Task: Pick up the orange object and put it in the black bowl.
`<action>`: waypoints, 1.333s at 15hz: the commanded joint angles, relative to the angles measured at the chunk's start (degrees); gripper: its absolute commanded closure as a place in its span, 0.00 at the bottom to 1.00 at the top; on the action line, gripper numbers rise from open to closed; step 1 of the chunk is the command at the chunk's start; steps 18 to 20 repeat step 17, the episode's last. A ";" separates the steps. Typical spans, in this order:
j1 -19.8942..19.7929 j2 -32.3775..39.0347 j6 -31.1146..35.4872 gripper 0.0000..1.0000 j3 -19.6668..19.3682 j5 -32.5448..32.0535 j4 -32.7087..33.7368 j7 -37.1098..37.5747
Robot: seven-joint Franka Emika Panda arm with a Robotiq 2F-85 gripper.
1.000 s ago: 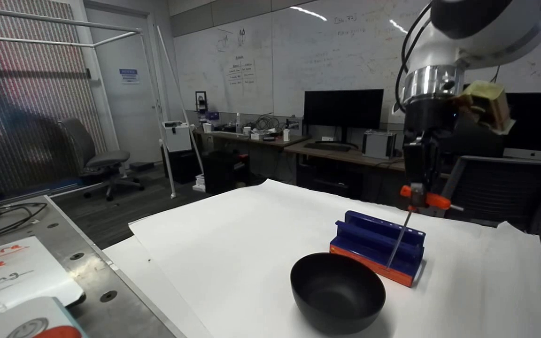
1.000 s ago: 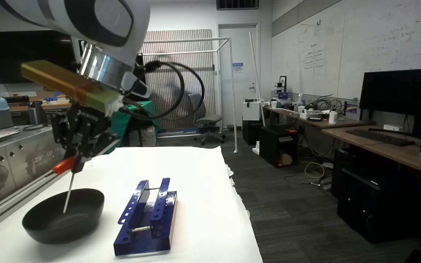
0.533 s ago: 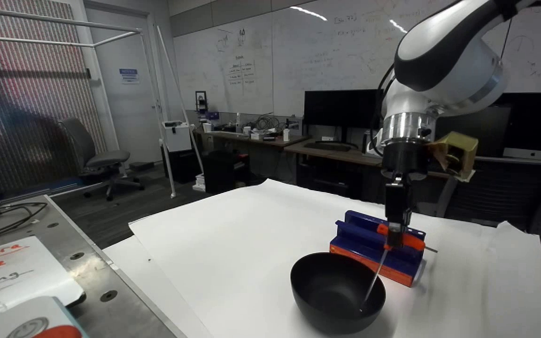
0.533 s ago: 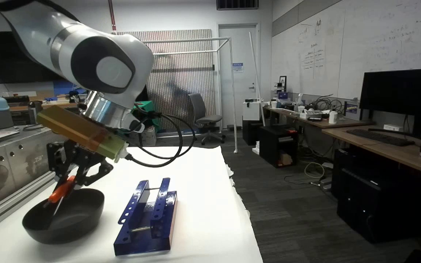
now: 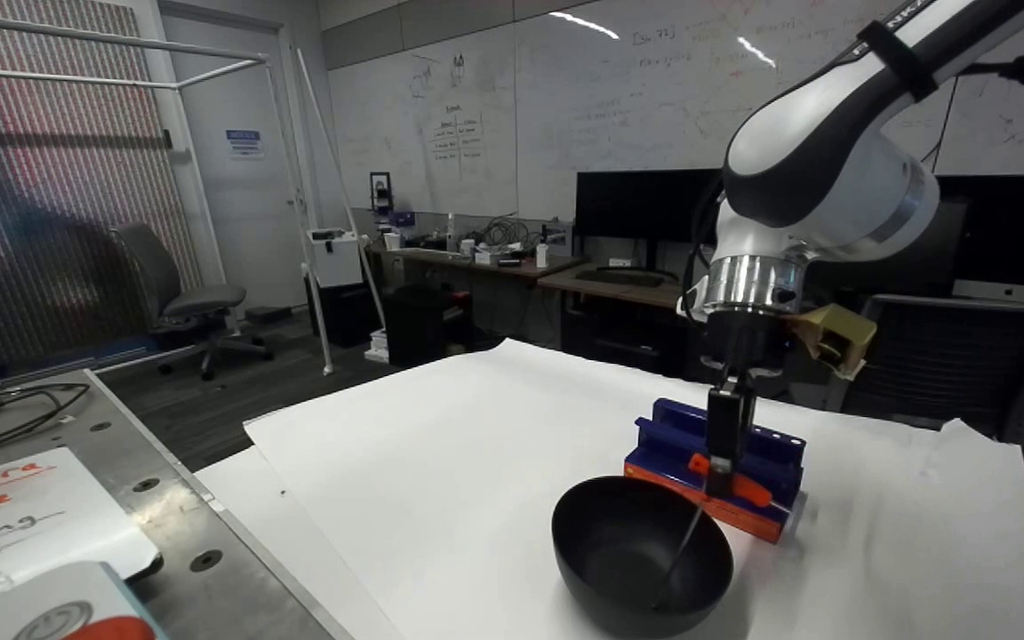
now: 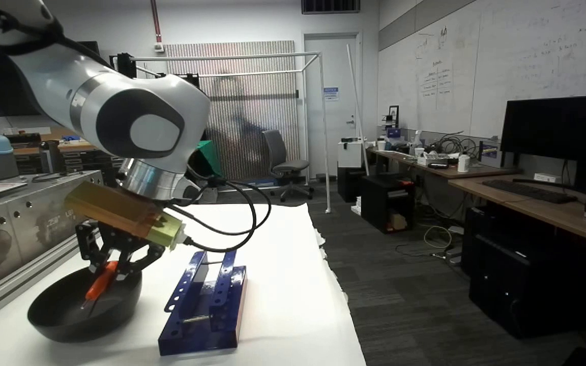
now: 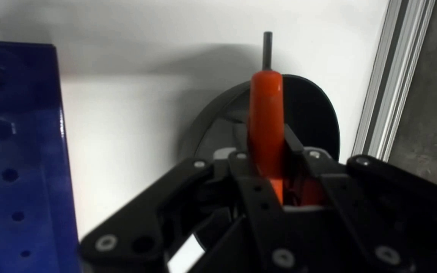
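The orange object is a tool with an orange-red handle (image 5: 748, 489) set crosswise and a thin metal shaft. The handle also shows in an exterior view (image 6: 100, 283) and in the wrist view (image 7: 266, 102). My gripper (image 5: 719, 484) is shut on the handle; its fingers press both sides in the wrist view (image 7: 267, 142). The black bowl (image 5: 601, 551) stands upright below, also in an exterior view (image 6: 59, 317) and in the wrist view (image 7: 313, 113). The shaft slants down inside the bowl, its tip low against the inner wall. The fingers are near the bowl's rim.
A blue ridged block (image 5: 681, 444) with an orange bottom edge stands close beside the bowl; it also shows in an exterior view (image 6: 206, 305) and in the wrist view (image 7: 17, 159). White paper (image 5: 441, 471) covers the table. A metal rail (image 7: 389, 76) runs past the bowl.
My gripper has come down and over to the bowl with the orange tool held. The shaft has gone from above the bowl to inside it. The bowl has shifted very slightly.
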 commanded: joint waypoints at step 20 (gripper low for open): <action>-3.64 -12.11 -5.67 0.00 -3.34 -15.94 -2.67 7.34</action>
